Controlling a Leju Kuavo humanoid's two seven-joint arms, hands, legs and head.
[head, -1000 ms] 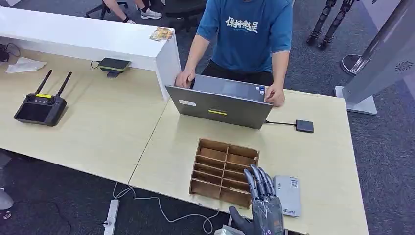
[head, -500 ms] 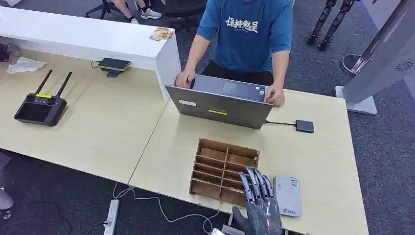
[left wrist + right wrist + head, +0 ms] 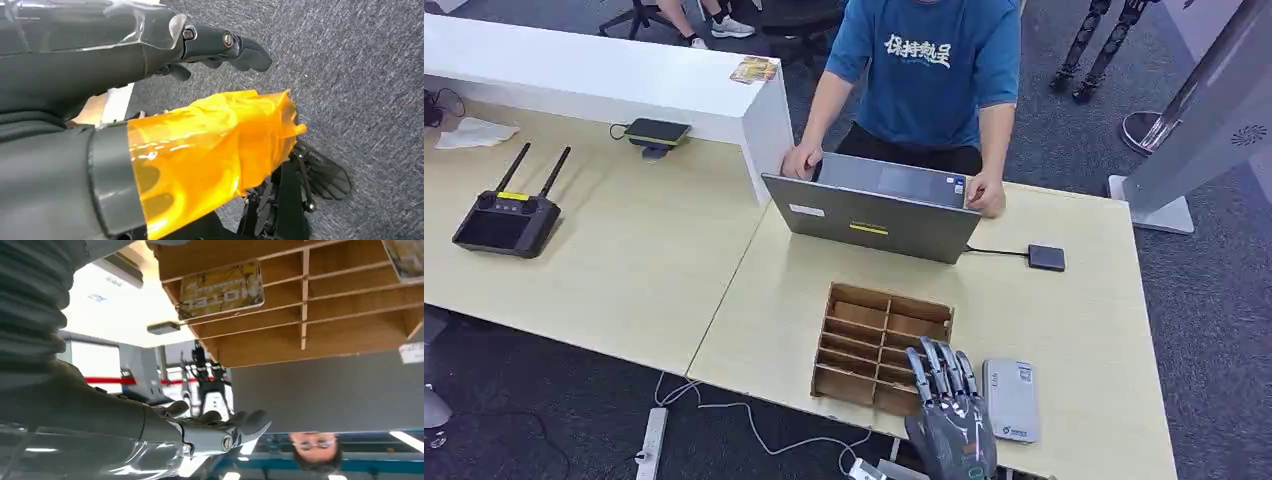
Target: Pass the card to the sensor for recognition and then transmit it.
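A wooden slotted box (image 3: 879, 345) stands near the table's front edge. In the right wrist view a yellowish card printed HOTEL (image 3: 221, 288) lies in one of the box's (image 3: 325, 335) slots, and a second card (image 3: 407, 257) shows at the edge. My right hand (image 3: 949, 415) hovers over the box's near right corner, fingers stretched out and holding nothing; the right wrist view shows it (image 3: 200, 432) too. A flat grey reader (image 3: 1011, 400) lies just right of the box. My left hand (image 3: 220, 47), its thumb (image 3: 210, 150) wrapped in orange tape, hangs empty over grey carpet.
A person in a blue shirt (image 3: 929, 70) stands behind an open laptop (image 3: 874, 215), both hands on it. A small black device (image 3: 1046, 258) is wired to the laptop. A remote controller (image 3: 506, 220) lies at far left, and a white counter (image 3: 604, 75) holds a card (image 3: 754, 70).
My right hand has slid a little to the left and back toward the table's front edge, fingers still stretched out. Everything else stays put.
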